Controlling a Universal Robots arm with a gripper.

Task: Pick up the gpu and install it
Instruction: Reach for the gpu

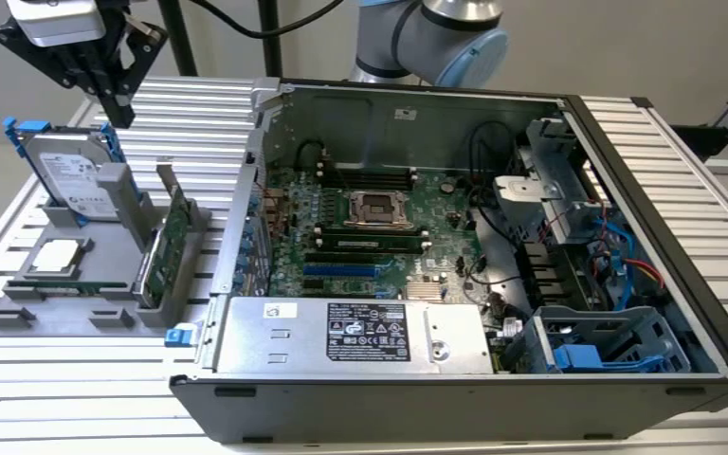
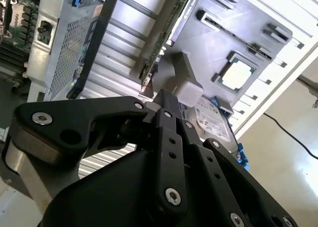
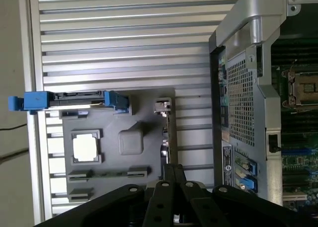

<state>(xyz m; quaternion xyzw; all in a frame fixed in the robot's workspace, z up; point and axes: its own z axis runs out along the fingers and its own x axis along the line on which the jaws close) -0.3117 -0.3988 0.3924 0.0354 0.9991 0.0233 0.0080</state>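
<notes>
- Everything sits on a table (image 1: pixel 187 114) of ribbed aluminium slats. There's a plain grey wall behind it, and the second wrist view shows a pale floor (image 2: pixel 290 157) with a black cable (image 2: pixel 284 129) lying on it.
- An open computer case (image 1: pixel 667 237) takes up the exterior view's right, with the motherboard (image 1: pixel 377 237) and silver power supply (image 1: pixel 364 332) exposed.
- At the exterior view's left there's a grey holder (image 1: pixel 35 318) with a hard drive (image 1: pixel 73 175) on blue rails and a CPU (image 1: pixel 58 256).
- The gpu (image 1: pixel 177 242) stands on its long edge in that holder, just beside the case wall. It's thin and flat with the green board face showing, and the first wrist view shows it edge-on (image 3: pixel 166 137).
- The gripper (image 1: pixel 120 114) hangs above the holder, clear of the gpu, fingers pressed together on nothing.
</notes>
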